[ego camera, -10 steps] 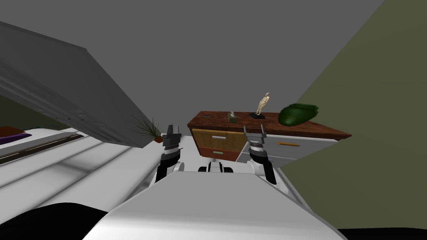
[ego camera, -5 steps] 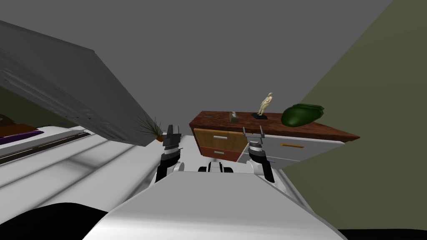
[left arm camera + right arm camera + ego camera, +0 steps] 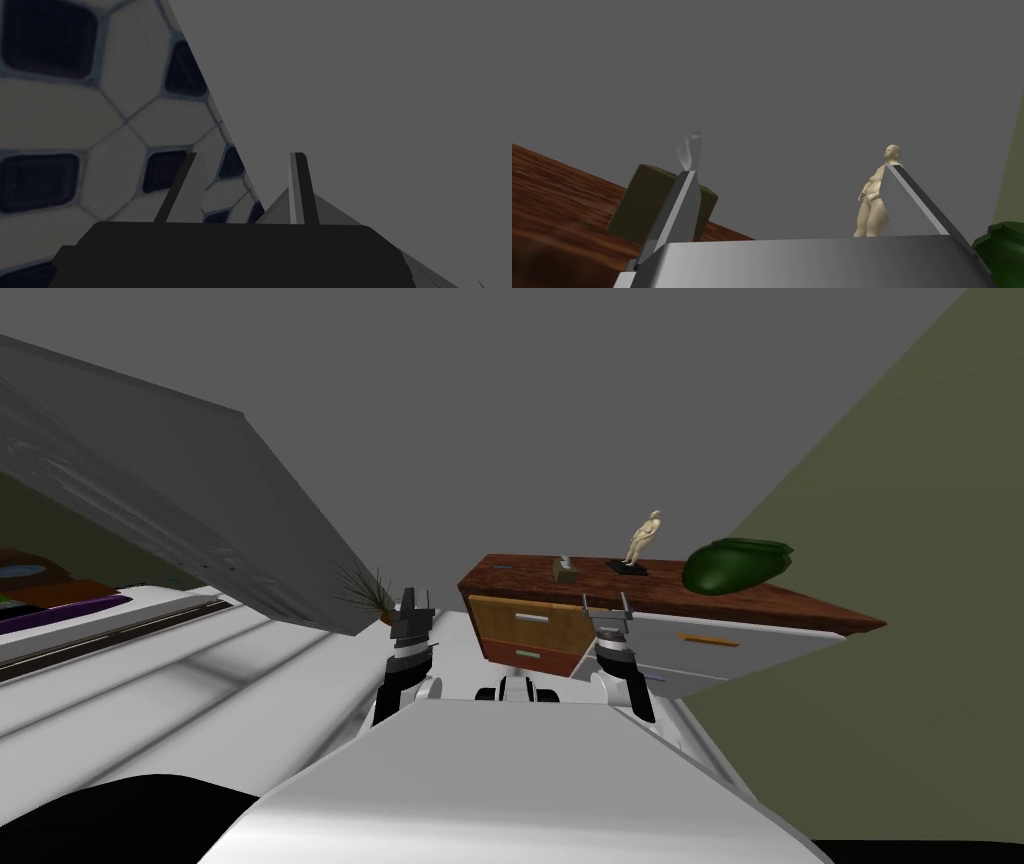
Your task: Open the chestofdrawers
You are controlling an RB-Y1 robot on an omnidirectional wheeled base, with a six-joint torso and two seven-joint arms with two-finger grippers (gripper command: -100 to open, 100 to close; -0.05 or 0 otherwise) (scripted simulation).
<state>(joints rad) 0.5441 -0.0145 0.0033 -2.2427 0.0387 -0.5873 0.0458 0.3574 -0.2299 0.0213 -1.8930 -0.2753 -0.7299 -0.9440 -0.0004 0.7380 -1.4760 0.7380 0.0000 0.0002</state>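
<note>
The chest of drawers [image 3: 700,600] stands ahead and slightly right, with a dark wood top [image 3: 557,210]. Its left half has an orange-brown upper drawer [image 3: 525,626] and a red lower drawer [image 3: 522,657], each with a pale bar handle. The right half has grey drawers [image 3: 735,646] with an orange handle. All drawers look closed. My right gripper [image 3: 605,610] [image 3: 788,170] is open, raised short of the chest's front and empty. My left gripper [image 3: 414,606] [image 3: 245,155] is held up to the left of the chest, its fingers apart with nothing between them.
On the chest top stand a small olive tissue box [image 3: 662,205], a beige figurine [image 3: 876,200] and a dark green rounded object [image 3: 735,564]. A spiky potted plant [image 3: 365,593] sits left of the chest. A big grey slab [image 3: 180,518] slants at left; an olive wall [image 3: 900,588] is at right.
The whole head view has shifted: the chest has slid a little right and looks slightly larger, so I have moved nearer. Both grippers keep their pose.
</note>
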